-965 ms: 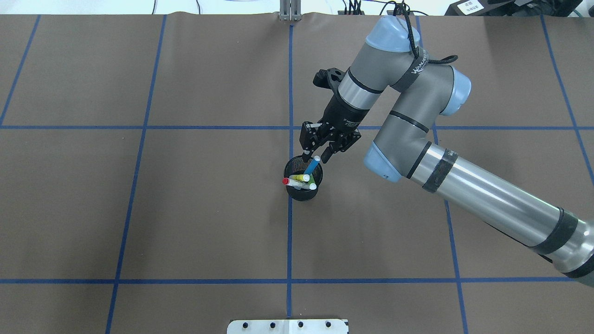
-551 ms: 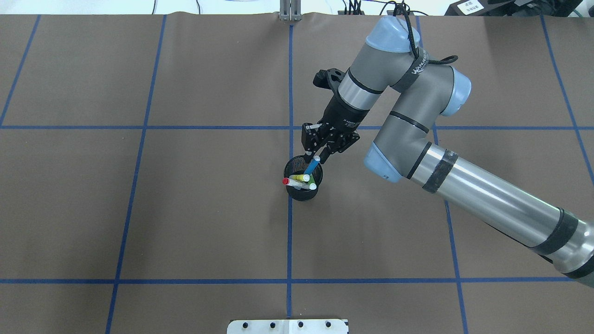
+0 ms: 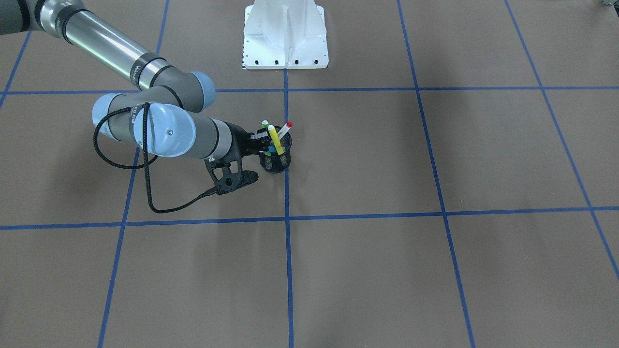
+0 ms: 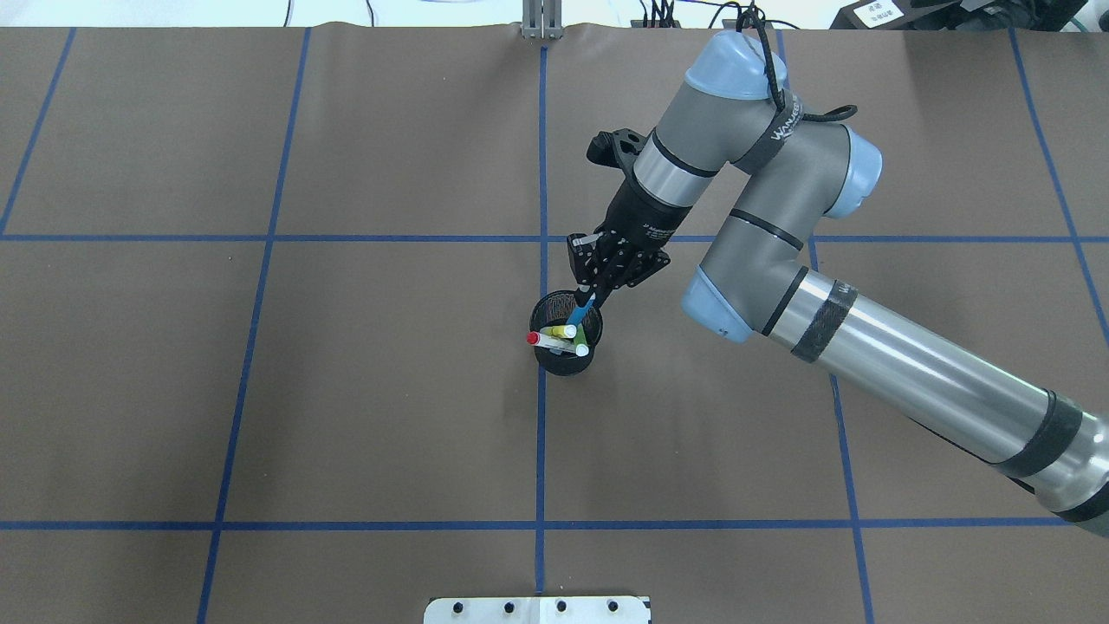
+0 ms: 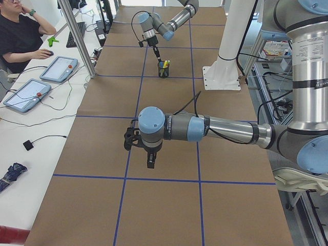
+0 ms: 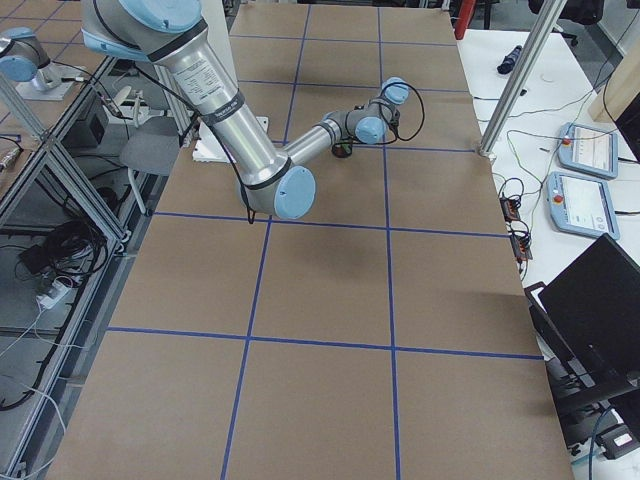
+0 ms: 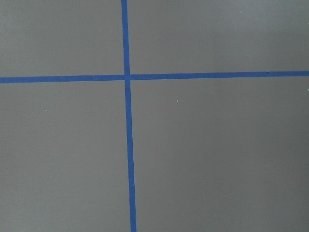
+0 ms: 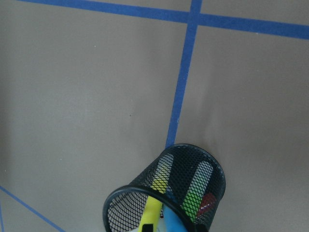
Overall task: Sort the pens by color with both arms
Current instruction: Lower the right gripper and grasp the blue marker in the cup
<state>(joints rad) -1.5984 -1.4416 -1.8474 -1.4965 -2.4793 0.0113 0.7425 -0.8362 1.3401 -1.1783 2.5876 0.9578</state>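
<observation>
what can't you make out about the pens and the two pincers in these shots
Left pincer: only in the exterior left view, too small to tell open or shut.
Blue pen: top covered by the right pincer overhead; cut by the bottom edge in the right wrist view.
Mesh cup: screened by the right arm in the exterior right view.

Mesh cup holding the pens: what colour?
Black. The round mesh cup shows best in the right wrist view.
</observation>
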